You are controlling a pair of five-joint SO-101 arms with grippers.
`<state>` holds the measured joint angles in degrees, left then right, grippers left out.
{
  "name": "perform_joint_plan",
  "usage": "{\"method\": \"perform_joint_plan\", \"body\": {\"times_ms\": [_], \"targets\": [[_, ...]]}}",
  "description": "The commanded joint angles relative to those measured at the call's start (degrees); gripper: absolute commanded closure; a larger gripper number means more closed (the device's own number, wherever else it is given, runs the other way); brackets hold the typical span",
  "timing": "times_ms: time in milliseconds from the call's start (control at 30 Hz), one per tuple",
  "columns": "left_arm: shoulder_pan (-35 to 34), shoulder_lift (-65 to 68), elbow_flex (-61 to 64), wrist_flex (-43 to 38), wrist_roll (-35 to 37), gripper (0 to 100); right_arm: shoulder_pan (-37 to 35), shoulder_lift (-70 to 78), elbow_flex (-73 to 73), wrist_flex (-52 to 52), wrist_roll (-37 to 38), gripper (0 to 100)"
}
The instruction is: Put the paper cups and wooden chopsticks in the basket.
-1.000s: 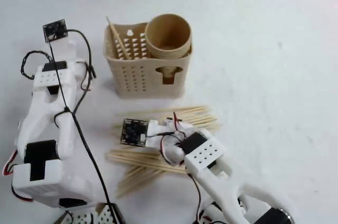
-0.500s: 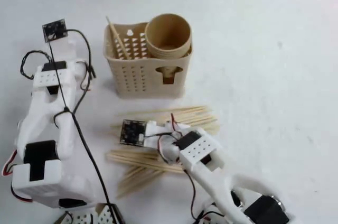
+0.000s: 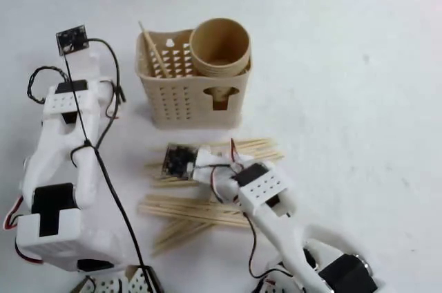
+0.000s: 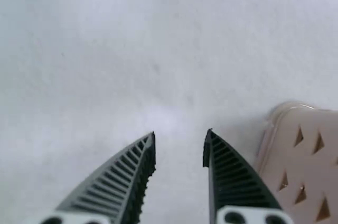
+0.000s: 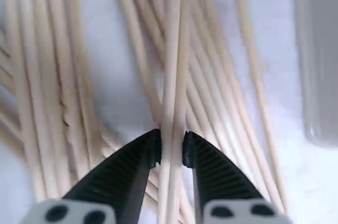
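We see a white table (image 3: 359,99) with both arms set at its near edge. The left arm (image 3: 59,162) lies along the left side, beside the basket. The right arm (image 3: 276,217) is bent in from the near right, over the loose sticks.

The beige perforated basket (image 3: 181,103) stands upright toward the far middle of the table. In its right part sits a stack of paper cups (image 3: 219,48), mouths up. In its left part one chopstick (image 3: 155,51) leans against the wall, its tip above the rim.

The rest of the wooden chopsticks (image 3: 186,211) lie on the table just in front of the basket — a fanned heap of crossing sticks, partly under the right arm's wrist.

The right gripper (image 5: 170,147) is down on that heap. Its jaws are drawn nearly together, and two sticks are pinched side by side between the tips; the others lie loose around them.

The left gripper (image 4: 179,147) hangs above bare table with its jaws parted by a moderate gap and nothing between them — in its wrist view we see a corner of the basket (image 4: 298,150) just beside one finger.
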<state>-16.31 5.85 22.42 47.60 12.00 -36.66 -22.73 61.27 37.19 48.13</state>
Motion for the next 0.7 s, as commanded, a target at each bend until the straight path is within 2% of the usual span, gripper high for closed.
{"method": "perform_joint_plan", "body": {"times_ms": [0, 133, 233, 367, 533, 667], "targets": [[0.84, -1.54, -0.18, -0.97, 0.44, 84, 0.22, -0.57, -4.48, 3.65, -0.35, 93.7], [0.84, -1.54, -0.18, -0.97, 0.44, 84, -0.48, -0.48, -4.48, 3.74, -0.70, 89.3], [0.84, -1.54, -0.18, -0.97, 0.44, 84, -0.31, -0.31, -4.48, 3.56, -0.70, 95.4], [0.84, -1.54, -0.18, -0.97, 0.44, 84, -0.48, -0.04, -4.48, 3.56, -0.70, 90.9], [0.84, -1.54, -0.18, -0.97, 0.44, 84, -0.40, -0.57, -4.48, 3.56, -0.79, 97.8], [0.84, -1.54, -0.18, -0.97, 0.44, 84, -0.22, -2.42, -4.48, 4.00, -0.79, 98.0]]}}
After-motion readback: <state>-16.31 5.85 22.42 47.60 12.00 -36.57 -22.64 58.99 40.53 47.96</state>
